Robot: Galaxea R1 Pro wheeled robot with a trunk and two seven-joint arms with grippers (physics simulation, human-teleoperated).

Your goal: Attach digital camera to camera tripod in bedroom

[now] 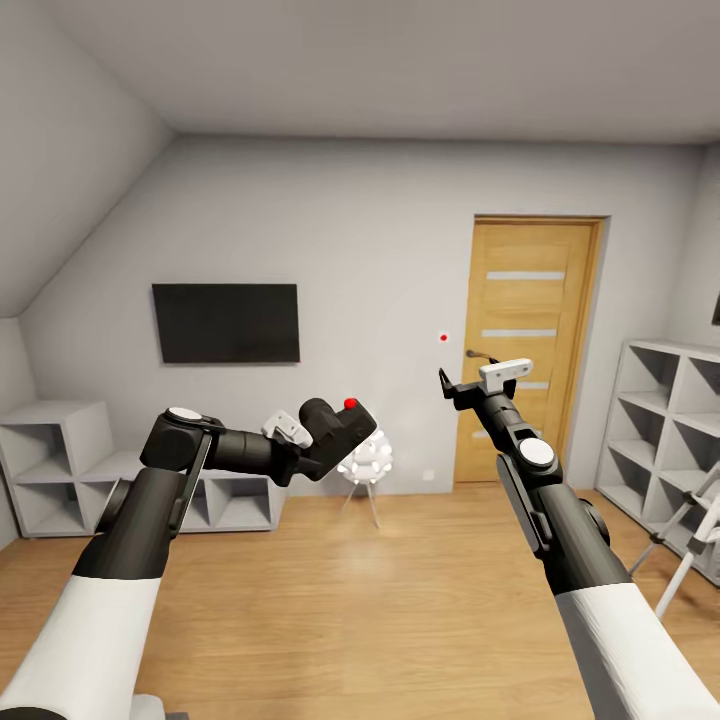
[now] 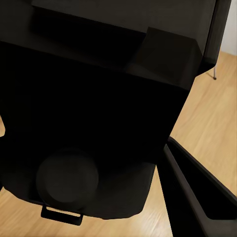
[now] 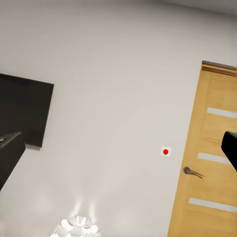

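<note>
- Between the left gripper's point(image 1: 318, 442) fingers: one digital camera point(image 1: 338, 428), black body, single red button on top, held up at chest height over the wood floor point(image 1: 380, 600).
- Left wrist view: camera body point(image 2: 94, 123) sits right against the lens, round lens barrel low on it, one dark finger point(image 2: 197, 197) beside it. Left gripper is closed onto the camera.
- Right gripper point(image 1: 452, 385) is raised in front of the door, holds nothing. Right wrist view has its two fingertips point(image 3: 9, 153) at opposite edges of the frame with bare wall between, so jaws are wide apart.
- One camera tripod point(image 1: 685, 545), partly cut off at the right edge of the head view: silver-grey legs with black joints, standing on the floor just in front of the right-hand shelves, well apart from the camera.
- One ball-cluster lamp point(image 1: 366, 462) on thin legs, on the floor behind the camera, near the back wall.
- One oak door point(image 1: 528, 345) with frosted strips; one small red-dot switch point(image 1: 443, 337) on the wall just left of it.
- One black TV point(image 1: 226, 322) on the back wall.
- Two white cube shelf units: one at left point(image 1: 60, 460) under the sloped ceiling, one at right point(image 1: 665, 420).
</note>
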